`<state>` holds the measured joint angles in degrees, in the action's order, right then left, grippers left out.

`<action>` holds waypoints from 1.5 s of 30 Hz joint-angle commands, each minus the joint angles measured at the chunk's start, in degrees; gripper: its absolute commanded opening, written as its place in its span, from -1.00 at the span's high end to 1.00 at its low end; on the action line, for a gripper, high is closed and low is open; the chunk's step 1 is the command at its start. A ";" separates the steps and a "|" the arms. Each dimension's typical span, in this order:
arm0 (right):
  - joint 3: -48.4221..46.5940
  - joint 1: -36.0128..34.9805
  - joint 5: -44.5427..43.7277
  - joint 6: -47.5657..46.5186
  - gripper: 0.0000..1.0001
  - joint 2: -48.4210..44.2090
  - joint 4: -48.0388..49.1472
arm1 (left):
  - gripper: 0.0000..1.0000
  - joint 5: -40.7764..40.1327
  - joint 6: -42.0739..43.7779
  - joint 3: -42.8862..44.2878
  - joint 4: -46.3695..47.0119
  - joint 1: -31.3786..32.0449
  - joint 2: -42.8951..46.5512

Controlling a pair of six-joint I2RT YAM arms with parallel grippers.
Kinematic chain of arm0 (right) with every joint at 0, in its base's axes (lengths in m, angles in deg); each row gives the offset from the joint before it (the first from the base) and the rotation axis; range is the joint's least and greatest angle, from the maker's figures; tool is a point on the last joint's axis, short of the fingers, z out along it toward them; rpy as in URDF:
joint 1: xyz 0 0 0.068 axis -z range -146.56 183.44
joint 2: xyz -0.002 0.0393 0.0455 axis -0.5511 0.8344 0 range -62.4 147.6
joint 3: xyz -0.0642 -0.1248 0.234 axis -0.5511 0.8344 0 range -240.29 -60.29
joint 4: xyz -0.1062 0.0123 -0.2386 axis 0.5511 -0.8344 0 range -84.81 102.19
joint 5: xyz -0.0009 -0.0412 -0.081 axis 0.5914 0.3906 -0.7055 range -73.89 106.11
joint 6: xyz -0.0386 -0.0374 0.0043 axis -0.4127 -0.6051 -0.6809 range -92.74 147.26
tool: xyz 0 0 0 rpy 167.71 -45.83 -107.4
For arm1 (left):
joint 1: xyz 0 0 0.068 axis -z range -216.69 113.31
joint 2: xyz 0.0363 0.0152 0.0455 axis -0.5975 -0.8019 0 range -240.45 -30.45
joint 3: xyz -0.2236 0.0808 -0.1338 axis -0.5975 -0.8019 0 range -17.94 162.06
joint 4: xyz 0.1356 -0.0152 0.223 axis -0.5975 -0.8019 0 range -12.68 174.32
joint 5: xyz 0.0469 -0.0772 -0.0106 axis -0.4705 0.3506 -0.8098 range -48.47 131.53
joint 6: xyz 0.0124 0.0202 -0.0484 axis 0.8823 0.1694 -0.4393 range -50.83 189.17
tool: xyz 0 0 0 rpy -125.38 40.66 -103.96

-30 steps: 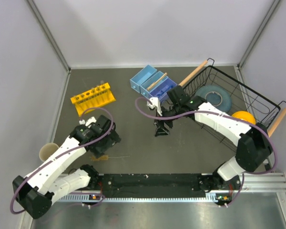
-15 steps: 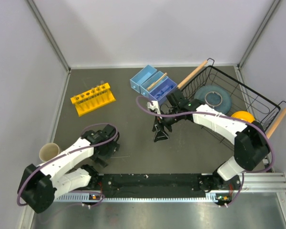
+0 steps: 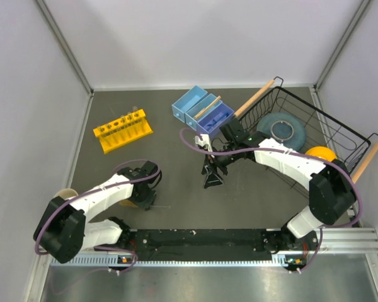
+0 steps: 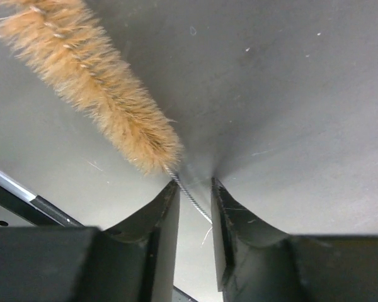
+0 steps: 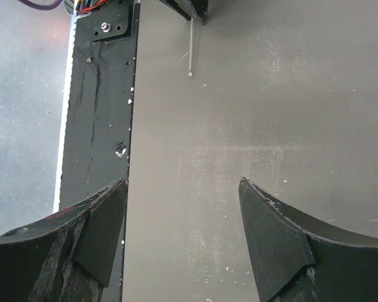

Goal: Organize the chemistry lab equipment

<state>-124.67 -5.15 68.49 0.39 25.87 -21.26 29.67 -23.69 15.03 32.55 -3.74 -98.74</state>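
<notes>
The brush lies on the table near the front left. Its tan bristles [image 4: 94, 82] fill the upper left of the left wrist view, and its twisted wire handle [image 4: 192, 198] runs slantwise between the jaws. My left gripper [image 4: 194, 182] is low over the handle, its jaws narrowed to a small gap around the wire. From above, this left gripper [image 3: 145, 196] sits beside the bristles [image 3: 129, 202]. My right gripper [image 5: 183, 182] hangs open over bare table mid-scene, also seen from above as the right gripper [image 3: 212, 176]. A wooden stick [image 3: 208, 107] lies across the blue boxes.
A yellow rack [image 3: 121, 130] holding thin tubes stands at the back left. Blue boxes [image 3: 192, 104] sit at the back centre. The black wire basket [image 3: 340, 135] at right holds a grey-blue plate [image 3: 280, 129] and a yellow bowl [image 3: 321, 153]. The black base rail [image 5: 101, 94] is near the right gripper.
My left arm moved almost straight down and settled on the brush. Its jaws went from wide open to a narrow gap around the wire. The right gripper shifted slightly.
</notes>
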 commanded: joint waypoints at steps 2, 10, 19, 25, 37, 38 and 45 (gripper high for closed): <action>0.31 -0.08 1.06 -1.51 -0.44 -1.70 1.55 | 0.57 -0.10 0.13 -1.15 1.67 -0.25 -1.32; 0.75 -0.08 0.18 -2.31 -0.44 -2.57 1.55 | 0.93 -0.19 11.45 2.88 3.68 -0.34 0.44; 0.75 -0.08 -0.17 -1.70 -0.44 -4.24 1.46 | 1.00 16.14 42.03 0.97 23.27 -0.17 11.50; -2.06 0.00 -0.61 7.85 -0.45 -7.32 4.44 | 1.00 30.81 59.25 -2.29 41.44 0.36 22.49; -18.50 0.18 -21.70 51.47 -0.50 -5.30 10.86 | 1.00 40.68 67.99 4.82 56.50 1.15 20.75; -19.02 0.27 -20.31 52.61 -0.50 -5.04 11.13 | 1.00 41.12 67.55 4.91 58.25 1.24 20.48; -18.42 -1.14 -16.78 57.90 -0.31 -3.90 14.03 | 1.00 41.47 66.67 6.14 59.15 1.42 19.87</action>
<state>-142.06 -5.15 51.68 52.73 20.98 -9.83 69.12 42.36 18.37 86.58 -2.56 -78.72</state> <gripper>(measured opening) 0.675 0.011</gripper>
